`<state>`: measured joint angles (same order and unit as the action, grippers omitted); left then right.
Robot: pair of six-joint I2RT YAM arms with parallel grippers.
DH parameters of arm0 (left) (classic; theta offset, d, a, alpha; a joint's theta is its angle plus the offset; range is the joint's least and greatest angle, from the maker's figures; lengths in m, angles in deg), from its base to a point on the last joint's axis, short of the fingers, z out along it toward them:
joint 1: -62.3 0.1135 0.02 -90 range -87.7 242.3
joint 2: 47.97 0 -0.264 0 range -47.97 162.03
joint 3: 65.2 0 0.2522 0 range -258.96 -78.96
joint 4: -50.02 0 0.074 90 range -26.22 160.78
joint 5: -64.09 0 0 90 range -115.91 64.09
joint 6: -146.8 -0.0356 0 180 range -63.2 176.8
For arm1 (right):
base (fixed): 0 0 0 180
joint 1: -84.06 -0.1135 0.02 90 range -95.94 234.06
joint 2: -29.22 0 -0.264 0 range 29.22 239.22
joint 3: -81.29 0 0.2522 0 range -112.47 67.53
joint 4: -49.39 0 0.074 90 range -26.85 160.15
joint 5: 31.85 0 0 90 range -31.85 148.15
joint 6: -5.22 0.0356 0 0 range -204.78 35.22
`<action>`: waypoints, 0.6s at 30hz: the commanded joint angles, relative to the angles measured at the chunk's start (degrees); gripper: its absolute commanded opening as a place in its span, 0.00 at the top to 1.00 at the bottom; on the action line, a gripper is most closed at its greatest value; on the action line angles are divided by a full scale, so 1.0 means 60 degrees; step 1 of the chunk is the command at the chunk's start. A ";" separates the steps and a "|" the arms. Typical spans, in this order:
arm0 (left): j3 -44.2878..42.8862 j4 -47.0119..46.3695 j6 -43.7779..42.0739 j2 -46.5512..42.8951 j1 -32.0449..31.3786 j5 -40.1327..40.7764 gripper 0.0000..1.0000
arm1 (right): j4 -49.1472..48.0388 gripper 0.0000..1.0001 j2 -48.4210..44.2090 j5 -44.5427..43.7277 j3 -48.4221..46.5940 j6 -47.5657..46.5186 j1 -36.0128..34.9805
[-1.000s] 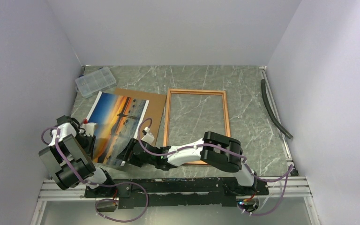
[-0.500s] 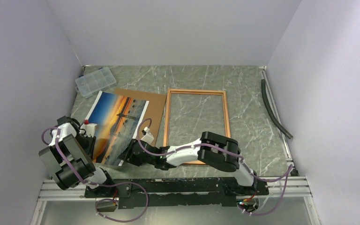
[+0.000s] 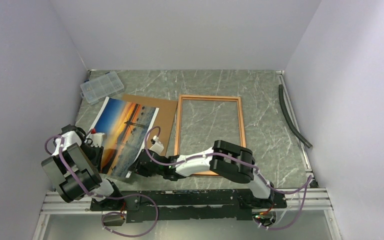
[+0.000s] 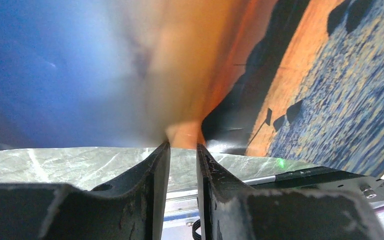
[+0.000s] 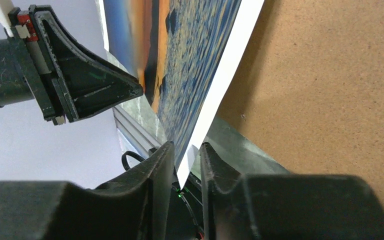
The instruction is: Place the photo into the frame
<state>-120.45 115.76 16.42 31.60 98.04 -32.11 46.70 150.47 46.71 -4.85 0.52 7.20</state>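
Top view: photo (image 3: 126, 131) sits left of the frame (image 3: 210, 98), partly on the brown board (image 3: 164, 114), near edge held up. Left wrist: left end effector (image 4: 182, 146) pinches the photo's edge. Right wrist: right end effector (image 5: 182, 150) is closing on its white corner, w/ only a tiny bit between its fingers. If the arms don't move together, the thin sheet could bend, rip or slip out.
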 commanded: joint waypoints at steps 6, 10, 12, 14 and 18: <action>-0.0802 0.1005 -0.0344 -0.0350 -0.0032 -0.0659 0.64 | 0.0157 0.91 -0.0140 -0.0413 -0.0332 -0.0209 0.0097; -0.1633 0.1857 -0.0302 -0.0657 -0.0037 -0.0922 0.48 | 0.0293 1.00 -0.0688 -0.0792 -0.0164 -0.0864 0.0157; -0.2385 0.2525 -0.0253 -0.0842 -0.0028 -0.1251 0.36 | 0.0649 1.00 -0.1074 -0.1009 -0.0176 -0.1496 0.0187; -0.3122 0.3128 -0.0130 -0.0903 -0.0023 -0.1588 0.12 | 0.0832 1.00 -0.1597 -0.1179 -0.0040 -0.2187 0.0263; -0.4386 0.3964 0.0112 -0.0867 0.0004 -0.2207 0.06 | 0.1876 1.00 -0.2760 -0.1377 -0.0007 -0.3899 0.0365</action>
<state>-139.93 131.41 16.05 27.95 98.04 -39.12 53.74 143.83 42.58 -4.37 -10.67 8.51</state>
